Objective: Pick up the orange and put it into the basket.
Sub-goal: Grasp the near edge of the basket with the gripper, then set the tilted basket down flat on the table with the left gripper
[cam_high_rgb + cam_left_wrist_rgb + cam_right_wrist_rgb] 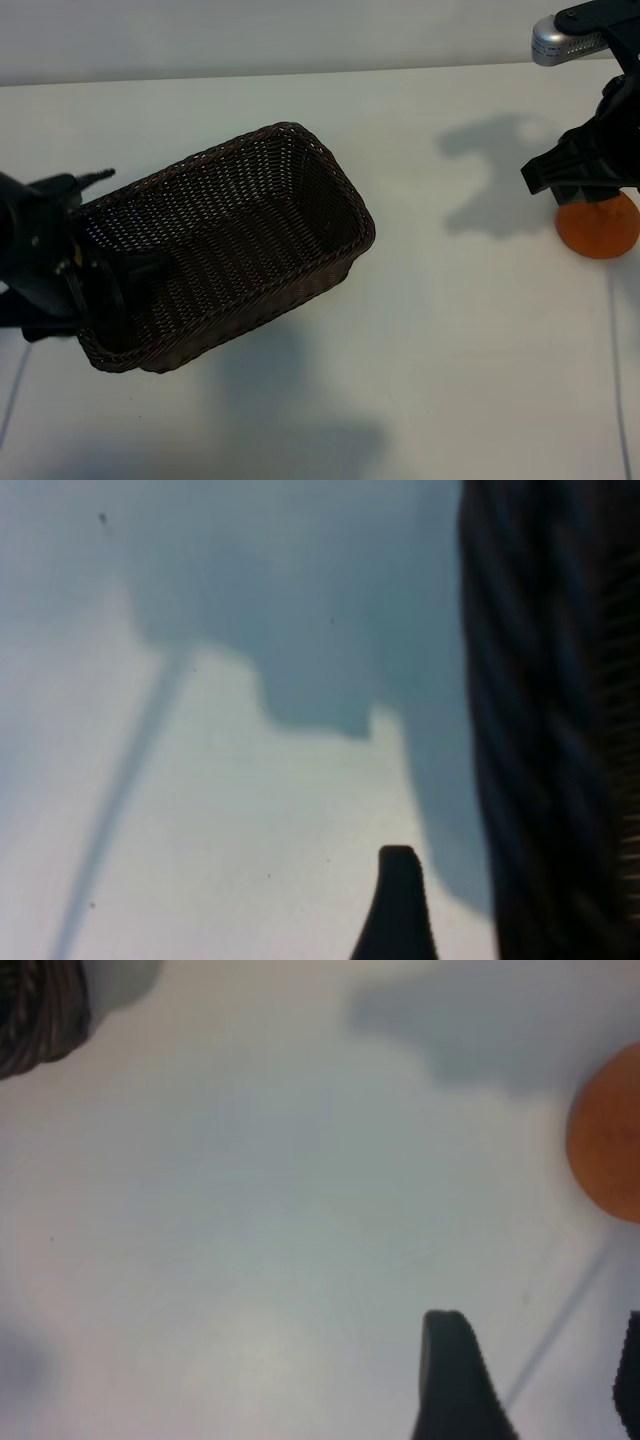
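We are at the reach: our right gripper (588,192), fingers apart, hovers over the small round orange (598,225) at three o'clock of the dark brown woven wicker basket (330,165); next, hold still while our left gripper closes on the basket. Our left gripper (95,275), fingers apart, sits at the basket's nine o'clock end.

Basket (250,200) was dark brown, tight woven wicker with a braided rim; orange (600,228) at 3 o'clock was plain orange; table (450,350) was white with thin grey lines; both arms were black, with a silver part at 1 o'clock.
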